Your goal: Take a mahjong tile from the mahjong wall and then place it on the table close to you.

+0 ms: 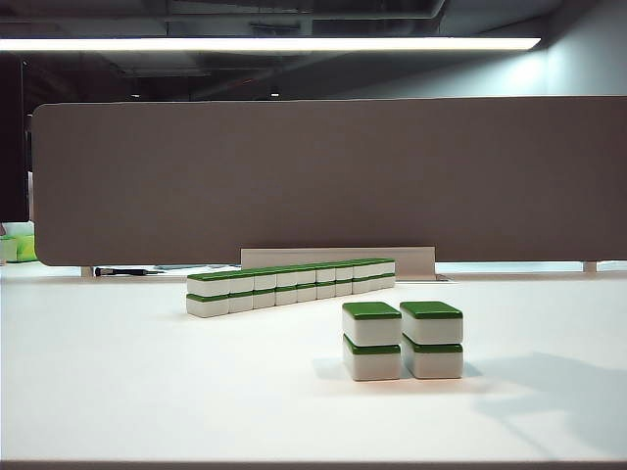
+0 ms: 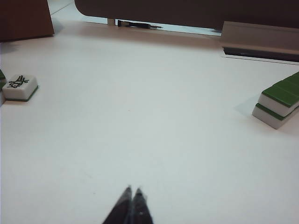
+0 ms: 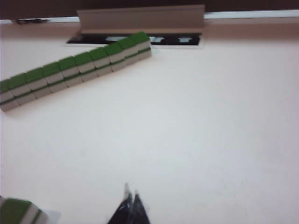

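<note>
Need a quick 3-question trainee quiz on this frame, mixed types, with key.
1. True or false: the mahjong wall is stacked two tiles high.
2. The short cluster stands, in the exterior view: A) behind the wall, B) nearer the camera than the wall, C) on top of the wall.
3. Fill in: in the wrist views the left gripper and the right gripper both have their jaws ____ and hold nothing.

Key: 1 true; 2 B; 3 shut. Neither gripper shows in the exterior view; each hangs above bare table.
</note>
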Robot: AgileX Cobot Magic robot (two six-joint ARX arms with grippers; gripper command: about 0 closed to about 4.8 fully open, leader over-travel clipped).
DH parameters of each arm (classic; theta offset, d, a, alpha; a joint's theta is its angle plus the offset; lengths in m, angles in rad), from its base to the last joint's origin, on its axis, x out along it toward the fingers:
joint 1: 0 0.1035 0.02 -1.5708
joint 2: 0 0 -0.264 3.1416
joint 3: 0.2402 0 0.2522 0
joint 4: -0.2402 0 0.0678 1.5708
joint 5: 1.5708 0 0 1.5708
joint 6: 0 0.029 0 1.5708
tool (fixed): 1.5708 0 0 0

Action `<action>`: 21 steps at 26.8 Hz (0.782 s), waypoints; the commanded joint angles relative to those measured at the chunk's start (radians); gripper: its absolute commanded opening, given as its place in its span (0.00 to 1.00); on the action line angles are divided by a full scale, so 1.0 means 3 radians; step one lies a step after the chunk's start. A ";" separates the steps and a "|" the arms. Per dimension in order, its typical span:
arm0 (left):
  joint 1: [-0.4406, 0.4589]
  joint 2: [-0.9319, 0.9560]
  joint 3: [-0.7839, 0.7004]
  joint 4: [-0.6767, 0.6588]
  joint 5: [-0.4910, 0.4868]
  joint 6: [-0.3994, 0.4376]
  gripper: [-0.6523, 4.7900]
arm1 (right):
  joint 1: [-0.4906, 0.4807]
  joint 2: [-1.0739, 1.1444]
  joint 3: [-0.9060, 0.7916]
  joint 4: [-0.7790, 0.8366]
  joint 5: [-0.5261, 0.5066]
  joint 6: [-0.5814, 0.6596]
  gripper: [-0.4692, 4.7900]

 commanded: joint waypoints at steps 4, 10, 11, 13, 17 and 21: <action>-0.0003 0.0005 0.0003 -0.0039 0.0013 0.0001 0.11 | -0.0003 -0.0459 -0.0524 0.0387 0.0052 -0.0011 0.09; -0.0003 0.0005 0.0003 -0.0039 0.0013 0.0001 0.11 | -0.0004 -0.0847 -0.0799 0.0406 0.0294 -0.0010 0.09; -0.0003 0.0005 0.0003 -0.0039 0.0013 0.0001 0.11 | -0.0004 -0.0885 -0.0807 0.0404 0.0300 -0.0010 0.09; -0.0003 0.0005 0.0003 -0.0039 0.0013 0.0001 0.11 | -0.0005 -0.0956 -0.0811 0.0401 0.0326 -0.0010 0.09; -0.0003 0.0005 0.0003 -0.0039 0.0013 0.0001 0.11 | -0.0003 -0.1165 -0.0838 0.0352 0.0481 -0.0008 0.09; -0.0003 0.0005 0.0003 -0.0039 0.0013 0.0001 0.11 | 0.0000 -0.1272 -0.0949 0.0378 0.0496 0.0014 0.09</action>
